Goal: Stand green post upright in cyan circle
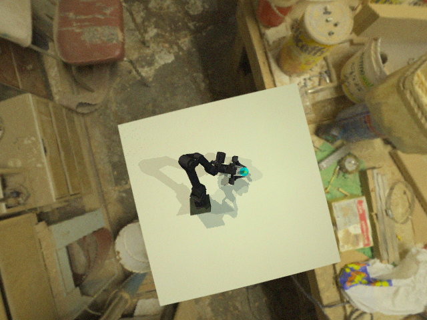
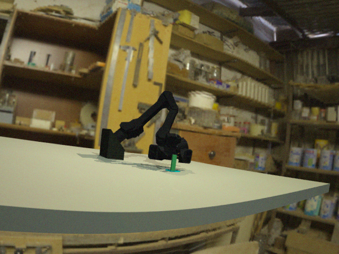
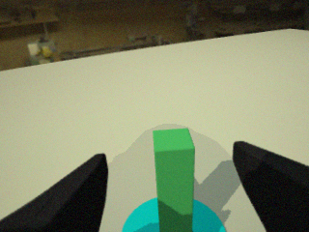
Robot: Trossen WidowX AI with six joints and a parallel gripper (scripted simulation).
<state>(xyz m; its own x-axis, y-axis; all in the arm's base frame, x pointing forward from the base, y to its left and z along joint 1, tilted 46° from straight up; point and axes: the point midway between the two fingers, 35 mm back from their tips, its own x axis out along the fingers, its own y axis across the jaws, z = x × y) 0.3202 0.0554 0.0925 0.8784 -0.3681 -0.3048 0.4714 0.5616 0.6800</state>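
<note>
The green post [image 1: 244, 171] [image 2: 173, 162] [image 3: 175, 184] stands upright inside the cyan circle [image 1: 244, 168] [image 2: 178, 171] [image 3: 208, 217], its foot on the circle in the exterior view. The foot is cut off by the lower edge of the wrist view. My gripper [image 1: 245, 171] [image 3: 170, 156] is open around the post, one finger on each side. The wrist view shows a gap between each finger and the post, so neither finger touches it there.
The arm's base [image 1: 200, 205] [image 2: 109, 147] stands on the pale table top [image 1: 275, 223] [image 2: 109, 191]. The table's far edge crosses the upper part of the wrist view. Workshop shelves and benches lie beyond the table.
</note>
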